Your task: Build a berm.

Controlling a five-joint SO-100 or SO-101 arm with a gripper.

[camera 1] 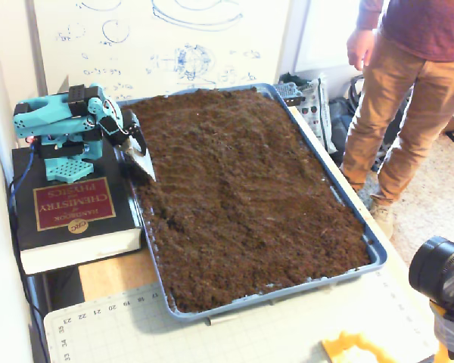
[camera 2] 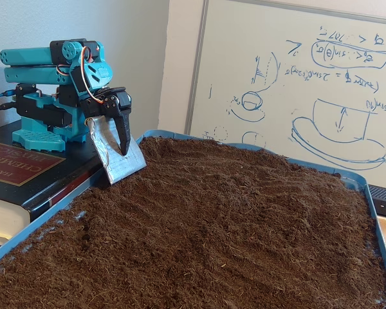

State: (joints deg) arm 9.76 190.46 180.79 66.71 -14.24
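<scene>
Leftmost in both fixed views, a thick dark book (camera 1: 74, 215) (camera 2: 16, 174) with a red title panel lies flat and carries the base of the teal arm (camera 1: 60, 125) (camera 2: 51, 84), which is folded low over it. At about 3 o'clock from the arm's base in the high fixed view, the gripper (camera 1: 138, 155) (camera 2: 119, 154) points down at the near-left edge of the blue tray (camera 1: 374, 249) (camera 2: 32, 228). A silver, foil-like blade (camera 1: 142, 162) (camera 2: 116, 154) covers one finger and a black finger (camera 2: 122, 125) lies against its face; the jaws stand pressed together, with nothing loose between them. The blade's lower edge meets the soil (camera 1: 242, 189) (camera 2: 225, 232) just inside the tray rim.

Across the middle, dark brown crumbly soil fills the tray nearly to its rim. The surface is rough and only gently uneven; no distinct berm can be made out in either view.

At 12 o'clock from the tray, a whiteboard (camera 1: 159, 41) (camera 2: 296, 84) with blue sketches stands behind it. At 6 o'clock in the high view, a pale cutting mat (camera 1: 234, 333) with ruled numbers lies under the tray's front edge, with a yellow object (camera 1: 352, 349) partly cut off at the bottom.

Rightmost in the high view, a person (camera 1: 405, 91) in tan trousers stands at about 2 o'clock, apart from the tray, beside some equipment (camera 1: 314, 106) on the floor. A black camera lens (camera 1: 439, 272) sits at 4 o'clock.
</scene>
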